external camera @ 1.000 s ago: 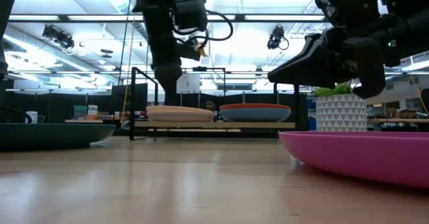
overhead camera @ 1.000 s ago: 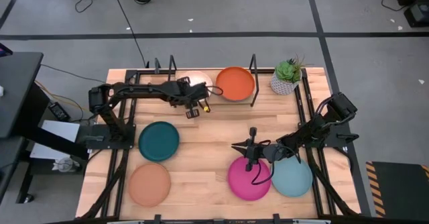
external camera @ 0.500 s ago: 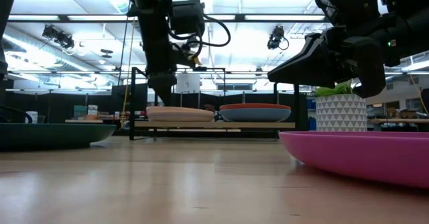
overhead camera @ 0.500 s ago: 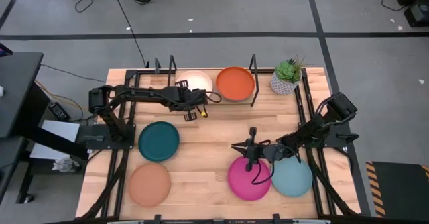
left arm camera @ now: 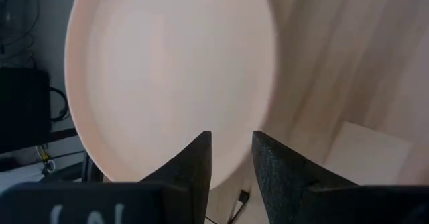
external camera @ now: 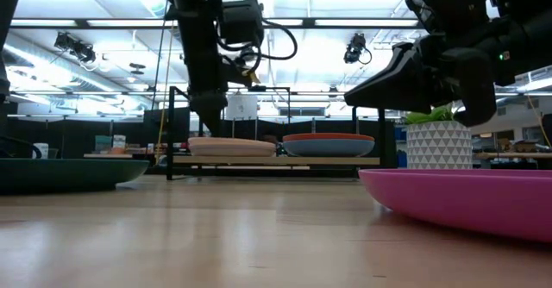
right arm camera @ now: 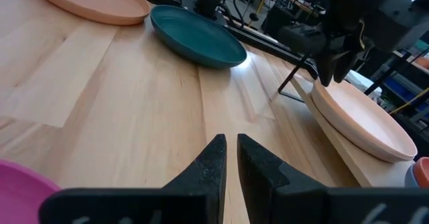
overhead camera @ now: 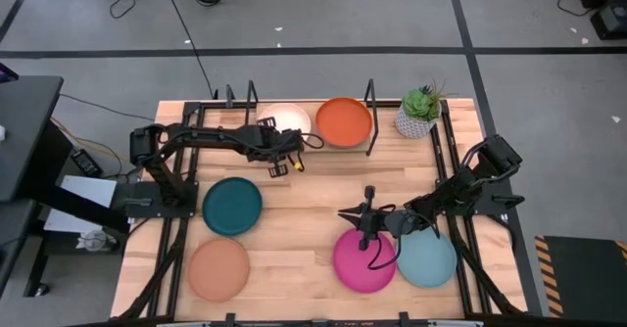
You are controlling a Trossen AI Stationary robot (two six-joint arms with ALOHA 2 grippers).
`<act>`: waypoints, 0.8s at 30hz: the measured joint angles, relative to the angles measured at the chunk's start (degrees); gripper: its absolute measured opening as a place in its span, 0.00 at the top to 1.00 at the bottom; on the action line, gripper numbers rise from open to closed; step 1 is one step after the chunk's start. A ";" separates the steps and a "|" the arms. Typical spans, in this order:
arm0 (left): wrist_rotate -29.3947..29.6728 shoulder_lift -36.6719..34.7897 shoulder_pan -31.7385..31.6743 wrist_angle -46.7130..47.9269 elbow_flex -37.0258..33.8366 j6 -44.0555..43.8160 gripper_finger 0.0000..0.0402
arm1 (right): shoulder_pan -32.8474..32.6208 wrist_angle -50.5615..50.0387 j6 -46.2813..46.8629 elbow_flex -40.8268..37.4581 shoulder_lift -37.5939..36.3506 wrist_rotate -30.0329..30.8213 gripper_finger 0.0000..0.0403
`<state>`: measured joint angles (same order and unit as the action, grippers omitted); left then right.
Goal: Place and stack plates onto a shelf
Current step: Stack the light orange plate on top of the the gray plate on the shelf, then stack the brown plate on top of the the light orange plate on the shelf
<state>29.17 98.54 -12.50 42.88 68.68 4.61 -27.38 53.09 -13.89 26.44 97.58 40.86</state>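
Observation:
The shelf (overhead camera: 314, 143) stands at the table's far edge. A cream white plate (overhead camera: 286, 119) lies flat on its left half; an orange plate (overhead camera: 343, 121) lies on a blue plate (external camera: 328, 148) on its right half. My left gripper (overhead camera: 277, 165) points down just above the cream plate's near rim (external camera: 210, 138), narrowly open, its fingers (left arm camera: 194, 160) framing that rim. My right gripper (overhead camera: 346, 212) hangs shut above the table, beside the pink plate (overhead camera: 364, 259). The dark teal (overhead camera: 232, 206), tan (overhead camera: 218, 269) and light teal (overhead camera: 428, 257) plates lie flat on the table.
A potted plant (overhead camera: 416, 115) stands right of the shelf. Thin black upright frames (overhead camera: 370, 117) close the shelf's ends. Bare wood lies between the shelf and the near row of plates. Black rails run along the table's left and right sides.
My left gripper has shifted a little toward the table's left edge and dipped toward the cream plate, then held still. The plates and my right arm have not moved.

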 joint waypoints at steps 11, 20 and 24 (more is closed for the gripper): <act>-37.87 -4.96 10.57 2.82 2.89 -19.18 0.71 | 0.02 -0.38 -2.82 0.00 0.00 0.20 0.89; -37.75 -3.58 32.37 6.28 2.81 -52.73 0.71 | 1.96 1.60 -7.52 0.02 0.00 0.11 0.89; -30.82 -3.49 40.67 6.74 2.81 -71.08 0.71 | 3.81 2.60 -9.38 0.02 0.00 -1.77 0.89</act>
<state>-1.65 95.06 28.17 49.62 71.48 -66.47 -23.57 55.69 -23.27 26.46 97.58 39.09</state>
